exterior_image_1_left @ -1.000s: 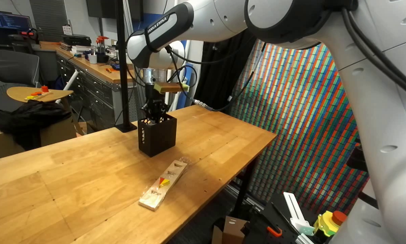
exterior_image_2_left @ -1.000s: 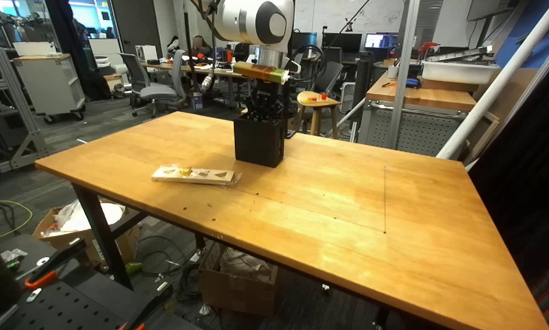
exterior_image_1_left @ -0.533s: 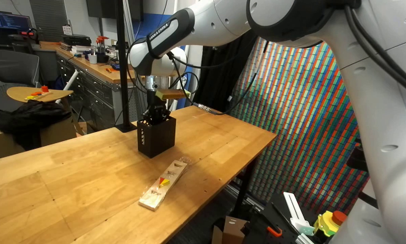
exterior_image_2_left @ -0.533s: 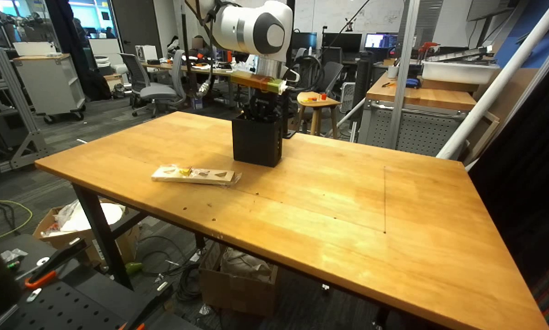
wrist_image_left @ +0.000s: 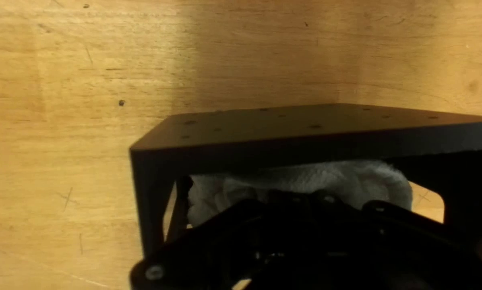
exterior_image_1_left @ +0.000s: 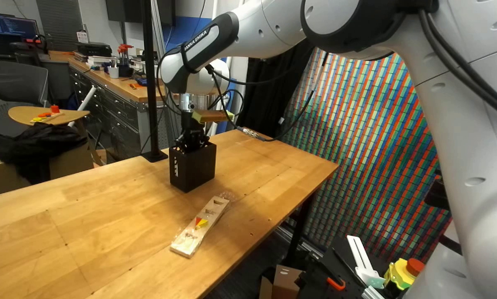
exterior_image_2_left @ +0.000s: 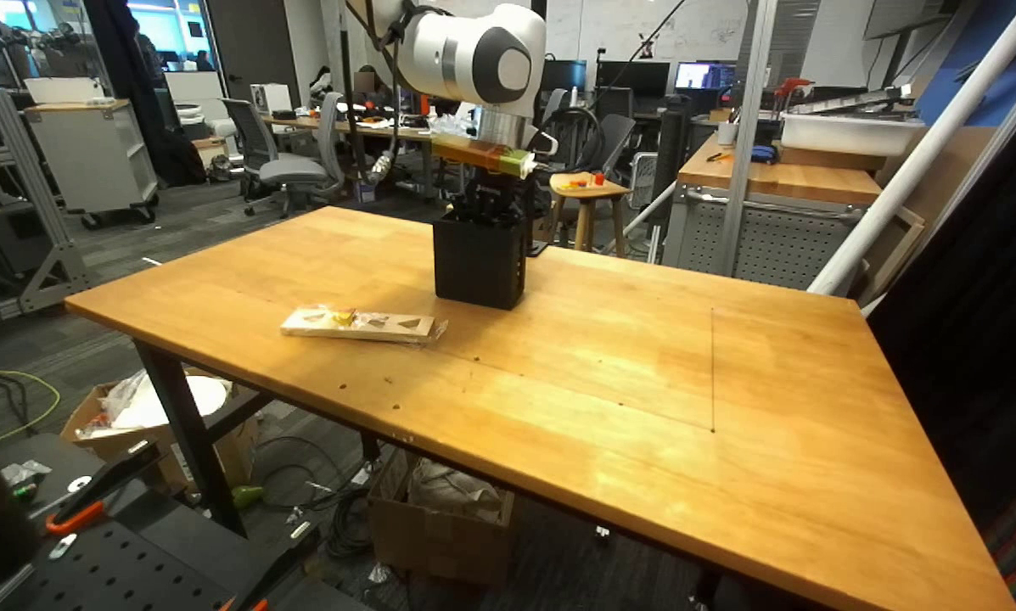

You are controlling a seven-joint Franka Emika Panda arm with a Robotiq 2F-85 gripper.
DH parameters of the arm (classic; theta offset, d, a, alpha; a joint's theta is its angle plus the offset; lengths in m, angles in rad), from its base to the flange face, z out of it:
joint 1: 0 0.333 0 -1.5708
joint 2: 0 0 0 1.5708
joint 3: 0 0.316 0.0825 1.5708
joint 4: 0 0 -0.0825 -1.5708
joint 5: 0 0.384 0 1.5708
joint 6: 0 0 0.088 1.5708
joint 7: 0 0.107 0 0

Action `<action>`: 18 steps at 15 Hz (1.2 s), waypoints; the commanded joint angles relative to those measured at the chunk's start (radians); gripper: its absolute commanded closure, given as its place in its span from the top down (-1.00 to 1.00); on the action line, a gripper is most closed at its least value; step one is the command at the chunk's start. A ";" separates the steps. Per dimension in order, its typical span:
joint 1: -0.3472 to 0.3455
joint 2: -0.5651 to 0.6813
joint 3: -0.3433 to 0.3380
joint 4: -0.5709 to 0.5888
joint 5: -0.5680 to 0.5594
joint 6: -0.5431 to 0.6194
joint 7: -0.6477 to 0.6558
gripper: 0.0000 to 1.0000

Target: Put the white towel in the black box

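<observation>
The black box (exterior_image_1_left: 193,168) stands upright on the wooden table in both exterior views. My gripper reaches down into its top, so the fingertips are hidden there. In the wrist view the rumpled white towel (wrist_image_left: 357,177) lies inside the box, below its dark rim (wrist_image_left: 232,155). My gripper (wrist_image_left: 297,197) is shut, its dark fingers close together in front of the towel and seeming to press on it. Whether a fold is caught between them is too dark to see. Neither exterior view shows the towel.
A pale wooden strip (exterior_image_1_left: 200,226) with a red and yellow piece, in clear wrapping, lies on the table near the box. A black pole (exterior_image_1_left: 150,83) rises close behind the box at the table's edge. A cable (exterior_image_1_left: 273,133) hangs from the arm.
My gripper has sunk lower into the black box over the last second. The box shifted slightly one way and then back. The wooden strip stayed put.
</observation>
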 commanded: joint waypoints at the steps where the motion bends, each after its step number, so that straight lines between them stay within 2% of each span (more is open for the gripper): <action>1: -0.019 0.001 0.005 -0.001 0.019 0.017 -0.028 -1.00; 9: -0.008 -0.210 -0.016 -0.093 -0.012 -0.030 -0.005 -1.00; 16: -0.012 -0.381 -0.044 -0.089 -0.034 -0.124 -0.026 -0.99; 17: -0.014 -0.394 -0.045 -0.084 -0.030 -0.134 -0.032 -0.94; 18: -0.008 -0.345 -0.044 -0.056 -0.022 -0.122 -0.011 -0.46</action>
